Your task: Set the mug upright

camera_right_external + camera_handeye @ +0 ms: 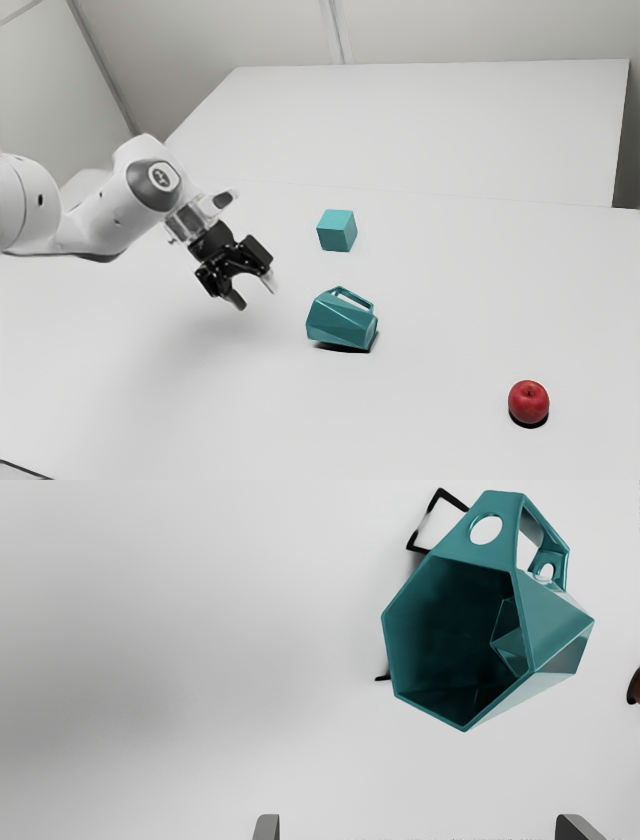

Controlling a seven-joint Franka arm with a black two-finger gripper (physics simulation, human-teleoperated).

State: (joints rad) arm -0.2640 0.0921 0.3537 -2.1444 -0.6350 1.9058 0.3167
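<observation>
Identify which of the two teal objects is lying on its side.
The mug, nearer the apple: it has a handle, and its open mouth faces the gripper. The other, the cube, has no handle.

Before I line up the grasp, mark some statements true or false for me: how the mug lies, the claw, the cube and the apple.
1. The teal mug is lying on its side on the table. True.
2. The mug's mouth faces away from the claw. False: it opens toward the claw.
3. The claw is shut on the mug's handle. False: its fingers stand apart with nothing held, clear of the mug.
4. The red apple is farther from the claw than the mug is. True.
5. The teal cube touches the mug. False: bare table separates them.
</observation>
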